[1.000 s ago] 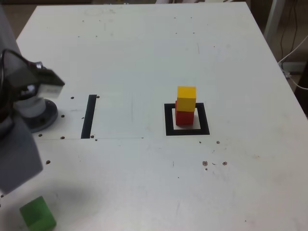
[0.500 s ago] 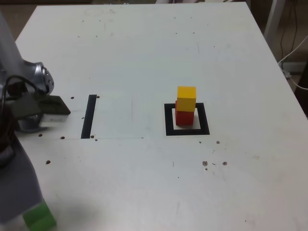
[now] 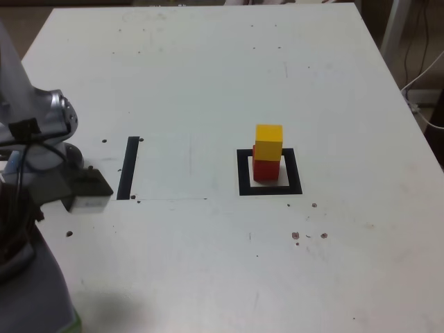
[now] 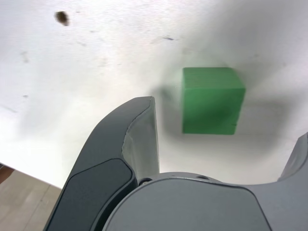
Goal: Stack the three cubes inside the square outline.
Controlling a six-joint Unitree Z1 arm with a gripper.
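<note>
Yellow cube [image 3: 268, 141] sits upright on red cube [image 3: 263, 167], both inside the tape square [image 3: 243, 182] on the table [image 3: 208, 62]. Green cube [image 4: 211, 99] lies flat on the table (no long axis, it's a cube) between the gripper [image 4: 226, 130] jaws, which stand wide and untouching.

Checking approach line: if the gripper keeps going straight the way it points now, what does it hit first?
Most likely the small matte green cube, which lies between the open gripper jaws in the wrist view, then the white table beneath; depth is unclear.
</note>
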